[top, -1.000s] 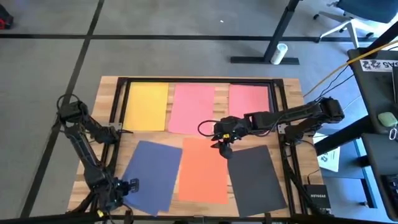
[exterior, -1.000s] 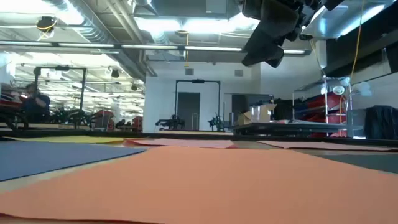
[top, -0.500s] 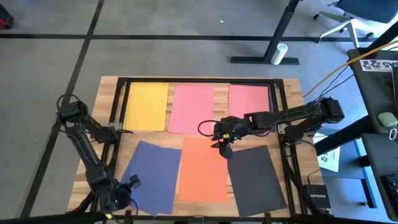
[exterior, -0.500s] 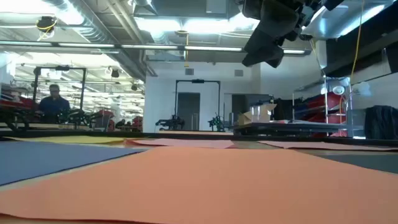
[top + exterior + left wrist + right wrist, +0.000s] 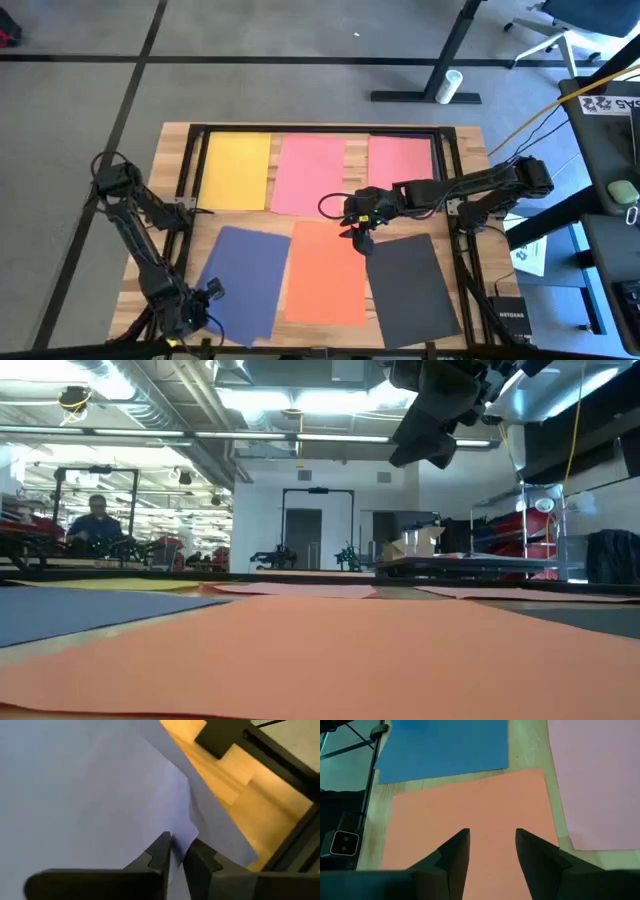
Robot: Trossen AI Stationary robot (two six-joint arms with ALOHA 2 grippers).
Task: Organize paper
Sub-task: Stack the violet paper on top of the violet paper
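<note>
left gripper (image 5: 203, 300): arm folded low, fingers pinched on navy sheet (image 5: 243, 280) at its near-left corner
right gripper (image 5: 358, 237): arm stretched across, fingers apart, empty, above orange sheet (image 5: 326, 272) far-right corner
navy sheet: just left of orange sheet

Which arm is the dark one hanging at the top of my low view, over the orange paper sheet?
Observer: The right arm. The high view shows the right gripper above the far right corner of the orange rectangular paper sheet.
Operator: Are its jaws holding anything?
Observer: No. Its wrist view shows them open and empty.
Operator: And the left arm?
Observer: The left gripper is at the near left of the wooden table, jaws shut on an edge of the navy blue rectangular paper sheet.
</note>
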